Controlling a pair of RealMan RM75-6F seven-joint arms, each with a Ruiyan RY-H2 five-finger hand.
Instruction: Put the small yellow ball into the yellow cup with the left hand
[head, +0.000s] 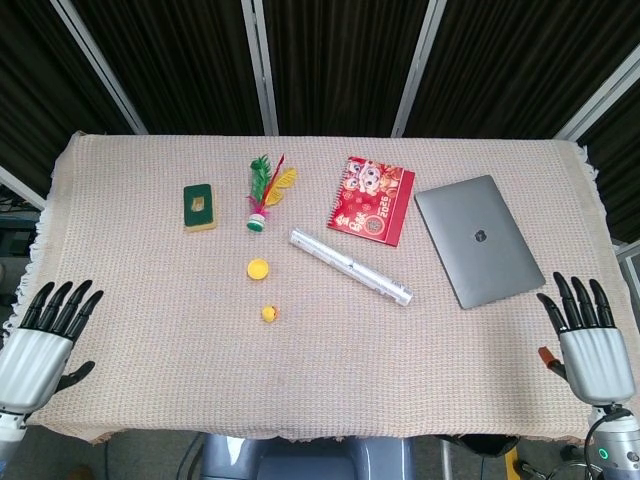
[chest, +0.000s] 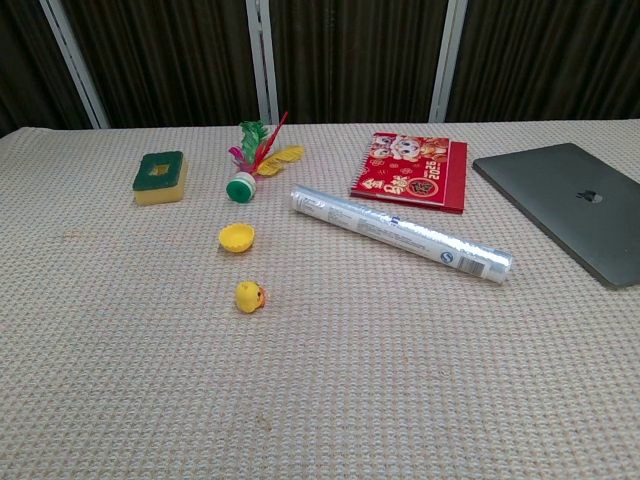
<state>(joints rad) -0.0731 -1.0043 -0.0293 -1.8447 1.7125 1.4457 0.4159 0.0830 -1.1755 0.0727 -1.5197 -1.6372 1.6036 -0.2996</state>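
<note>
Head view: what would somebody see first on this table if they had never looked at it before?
Probably the bright red spiral-bound calendar booklet near the far middle, beside the closed grey laptop on the right. Next comes the colourful feathered shuttlecock further left, with the shiny silver foil roll lying slantwise in the centre. The small yellow ball and the small yellow cup sit close together in front, while the left hand and right hand hover open at the near corners.

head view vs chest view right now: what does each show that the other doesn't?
Only the head view shows the left hand and right hand, both empty with fingers spread at the table's near corners. The chest view adds nothing new, just a closer look. Both share the small yellow ball, yellow cup, shuttlecock, sponge, foil roll, red calendar and laptop.
</note>
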